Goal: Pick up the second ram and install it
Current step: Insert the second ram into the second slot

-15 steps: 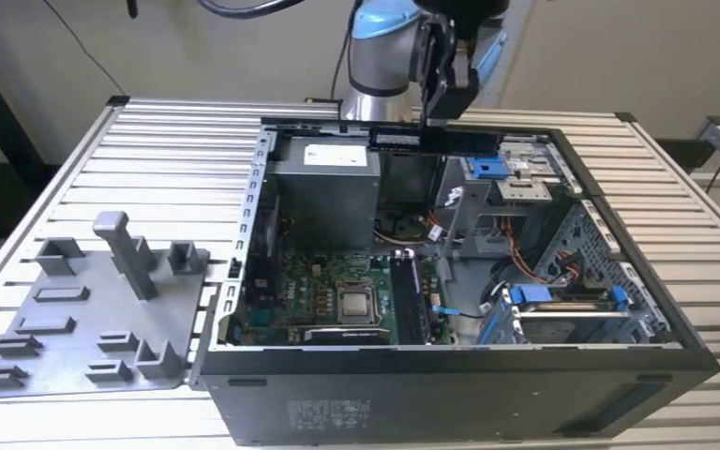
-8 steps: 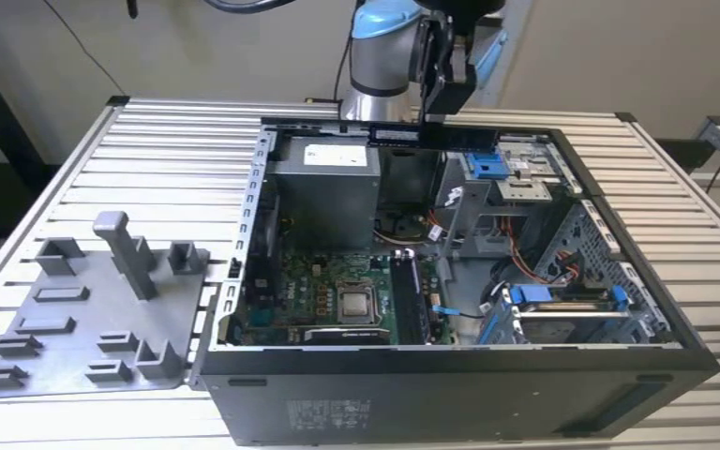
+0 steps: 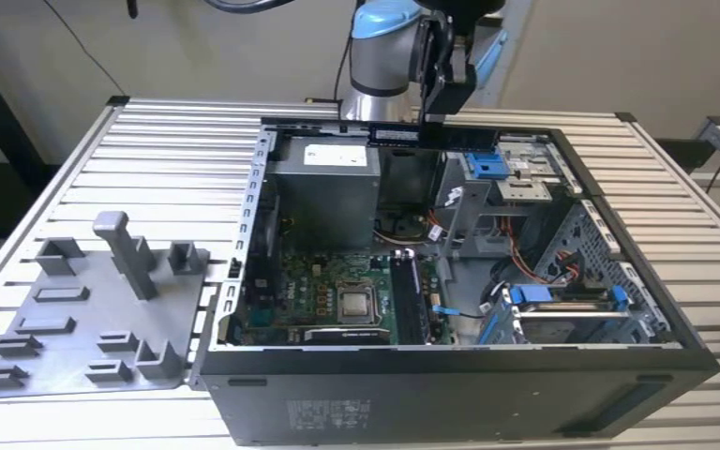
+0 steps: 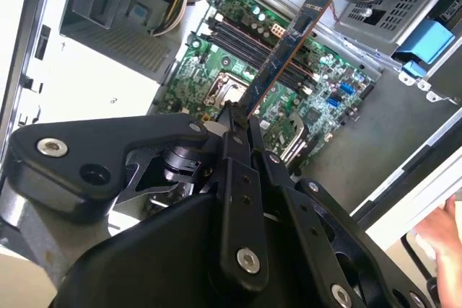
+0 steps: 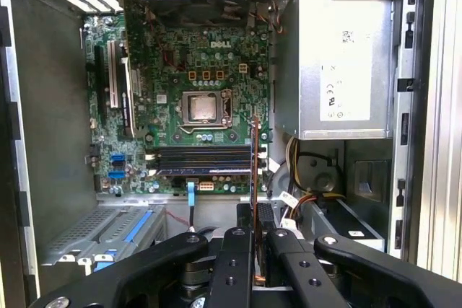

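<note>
Over the open computer case (image 3: 460, 394) the gripper (image 4: 237, 117) pinches the second ram (image 4: 289, 48), clamped part hidden

Slim, flat, dull dark second ram (image 4: 289, 41); matt black metal gripper (image 4: 238, 117); below them, a boxy, matt black sheet-metal computer case (image 3: 460, 394).

Exterior view: bright, even light; ribbed table (image 3: 147, 141) pale, nearly washed out; computer case (image 3: 460, 403) interior in shadow. First wrist view: motherboard (image 5: 195, 55) well lit, power supply (image 5: 339, 70) glaring pale. Second wrist view: case wall (image 4: 94, 102) blown out white; gripper (image 4: 234, 117) black, close to lens, soft; second ram (image 4: 285, 52) crisp.
</note>
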### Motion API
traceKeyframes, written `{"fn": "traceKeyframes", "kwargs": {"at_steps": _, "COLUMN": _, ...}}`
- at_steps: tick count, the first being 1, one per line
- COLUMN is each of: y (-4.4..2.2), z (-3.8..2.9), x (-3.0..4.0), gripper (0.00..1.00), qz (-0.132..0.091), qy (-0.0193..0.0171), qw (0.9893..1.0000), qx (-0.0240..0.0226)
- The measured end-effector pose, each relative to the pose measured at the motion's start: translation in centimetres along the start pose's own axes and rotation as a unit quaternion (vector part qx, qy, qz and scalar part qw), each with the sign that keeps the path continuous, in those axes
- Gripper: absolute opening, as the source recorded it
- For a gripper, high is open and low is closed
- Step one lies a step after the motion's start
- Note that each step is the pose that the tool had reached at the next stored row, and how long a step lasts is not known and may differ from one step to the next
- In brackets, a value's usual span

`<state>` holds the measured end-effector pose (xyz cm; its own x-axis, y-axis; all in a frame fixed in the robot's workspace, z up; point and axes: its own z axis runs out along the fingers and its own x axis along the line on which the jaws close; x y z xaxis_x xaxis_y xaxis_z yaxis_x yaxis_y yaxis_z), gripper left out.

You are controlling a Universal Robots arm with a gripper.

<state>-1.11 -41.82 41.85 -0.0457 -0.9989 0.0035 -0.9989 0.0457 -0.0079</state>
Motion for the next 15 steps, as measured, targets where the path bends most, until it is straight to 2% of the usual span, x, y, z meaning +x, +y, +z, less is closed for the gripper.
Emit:
{"fn": "traceKeyframes", "kwargs": {"at_steps": 7, "y": 0.00, "z": 0.02, "x": 0.00, "gripper": 0.14, "qz": 0.006, "qy": 0.0001, "qw": 1.0000, "qx": 0.0000}}
{"fn": "traceKeyframes", "kwargs": {"at_steps": 15, "y": 0.00, "z": 0.11, "x": 0.00, "gripper": 0.14, "qz": 0.034, "qy": 0.0004, "qw": 0.9994, "qx": -0.0001}}
